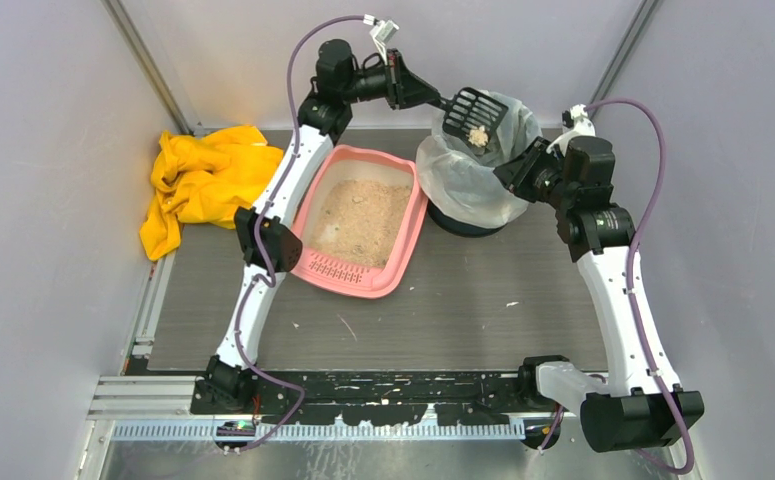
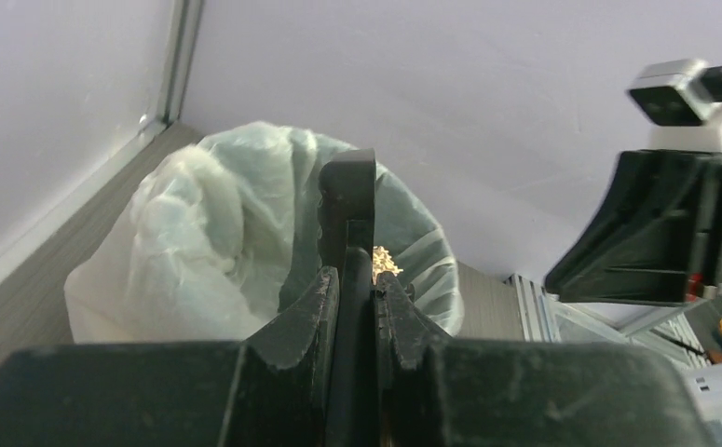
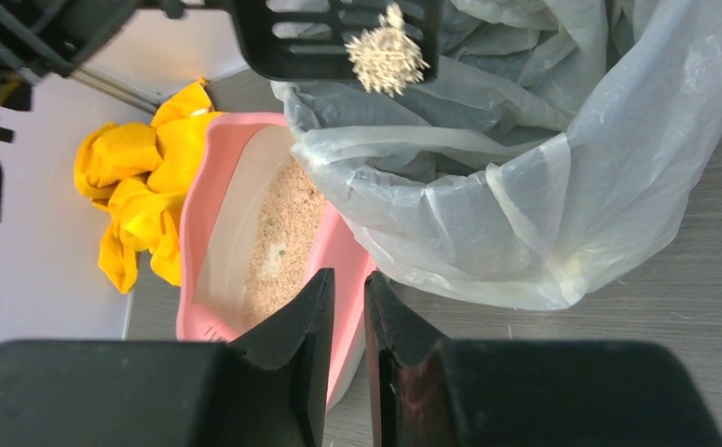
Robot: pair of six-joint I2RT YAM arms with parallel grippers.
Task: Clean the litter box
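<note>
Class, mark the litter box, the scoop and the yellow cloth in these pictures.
litter box (image 1: 341, 270), top view, slotted near lip.
scoop (image 1: 466, 108), top view, slotted blade.
yellow cloth (image 1: 203, 180), top view, middle folds.

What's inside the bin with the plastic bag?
Only the crinkled clear liner shows inside the bin. The black scoop, carrying a litter clump, hangs over the opening, and it and the folds hide the bottom.

Pink litter box (image 1: 348, 272), beige litter (image 1: 363, 215); black scoop (image 1: 471, 108); yellow cloth (image 1: 203, 180); translucent liner (image 1: 458, 175)
</note>
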